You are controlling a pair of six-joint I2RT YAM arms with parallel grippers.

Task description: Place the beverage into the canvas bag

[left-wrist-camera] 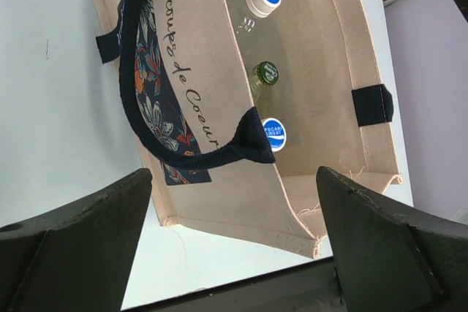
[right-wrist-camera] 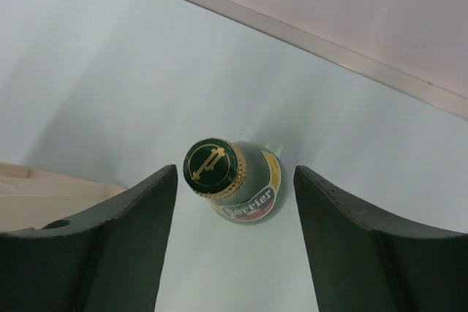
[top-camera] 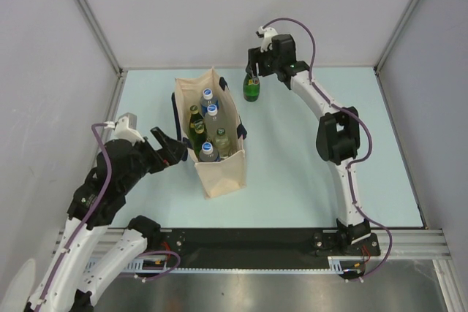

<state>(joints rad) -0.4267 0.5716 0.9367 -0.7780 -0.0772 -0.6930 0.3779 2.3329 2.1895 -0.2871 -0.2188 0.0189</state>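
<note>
The canvas bag (top-camera: 220,171) stands upright mid-table, beige with dark navy handles, holding several bottles. The beverage, a green Perrier bottle (top-camera: 253,90), stands on the table just right of the bag's far end. My right gripper (top-camera: 254,71) hovers over it, open. In the right wrist view the bottle (right-wrist-camera: 252,189) with its green and gold cap sits between the two fingers with a gap on each side of my right gripper (right-wrist-camera: 234,242). My left gripper (top-camera: 174,149) is open at the bag's left side. The left wrist view looks into the bag (left-wrist-camera: 219,206) past my left gripper (left-wrist-camera: 234,253), which holds nothing.
Inside the bag are blue-capped and white-capped bottles (left-wrist-camera: 271,134) and a green-capped one (left-wrist-camera: 265,73). A navy handle (left-wrist-camera: 183,151) hangs down the outside of the bag's side. Grey walls (top-camera: 241,12) enclose the table at the back and sides. A corner of the bag (right-wrist-camera: 44,193) shows left of the right fingers.
</note>
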